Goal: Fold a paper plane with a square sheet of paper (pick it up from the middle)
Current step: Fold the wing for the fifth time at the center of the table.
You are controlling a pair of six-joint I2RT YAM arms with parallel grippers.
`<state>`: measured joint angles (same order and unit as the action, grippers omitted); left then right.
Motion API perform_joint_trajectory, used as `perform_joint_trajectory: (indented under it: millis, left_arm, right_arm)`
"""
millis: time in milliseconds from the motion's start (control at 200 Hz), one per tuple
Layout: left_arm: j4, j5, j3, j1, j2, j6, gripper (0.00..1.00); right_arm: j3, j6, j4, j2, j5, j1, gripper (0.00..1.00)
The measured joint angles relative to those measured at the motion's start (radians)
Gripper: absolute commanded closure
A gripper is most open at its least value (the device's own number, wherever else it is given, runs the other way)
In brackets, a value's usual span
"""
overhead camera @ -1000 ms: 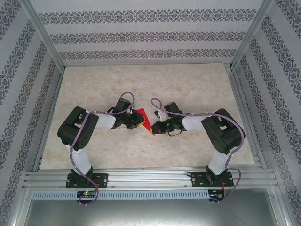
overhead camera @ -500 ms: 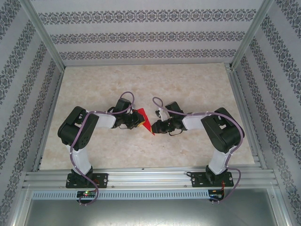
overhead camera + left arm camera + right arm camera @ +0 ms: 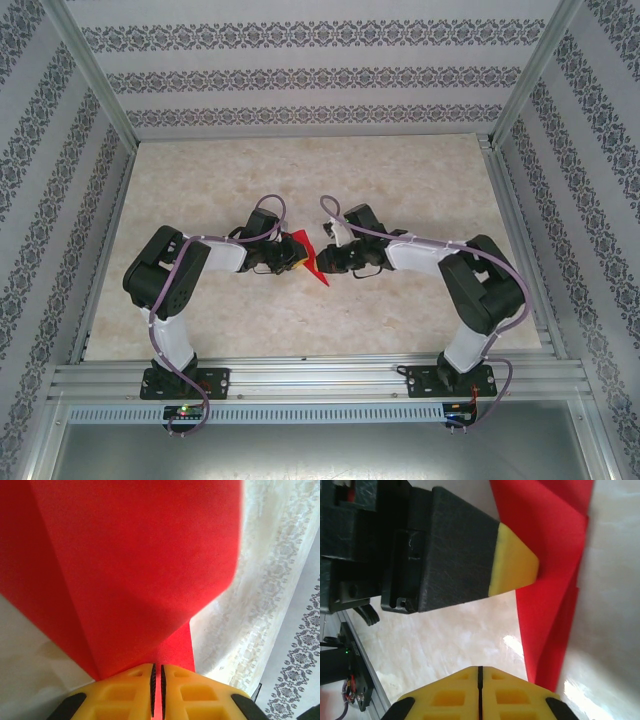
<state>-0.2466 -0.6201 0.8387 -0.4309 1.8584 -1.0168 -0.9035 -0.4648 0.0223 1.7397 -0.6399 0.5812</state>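
Mid-frame, the left gripper is pointing right, clamping the red paper; the right gripper is pointing left, closed and empty, just beside it.

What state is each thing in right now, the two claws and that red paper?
red paper: folded and creased, tapering to a point.
left claw: shut, pinching the red paper.
right claw: shut, nothing between its fingers, beside the paper.
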Motion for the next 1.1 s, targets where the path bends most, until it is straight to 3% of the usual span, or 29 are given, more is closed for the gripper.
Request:
perform_joint_trajectory:
  millis: [749,1099]
  left_arm:
    - [0.001,-0.002,0.005,0.000,0.006,0.003,0.84]
    - [0.001,-0.002,0.005,0.000,0.006,0.003,0.84]
  right_arm:
    - [-0.004,-0.003,0.002,0.114,-0.016,-0.008,0.95]
    - [0.046,-0.022,0.009,-0.006,-0.027,-0.017,0.87]
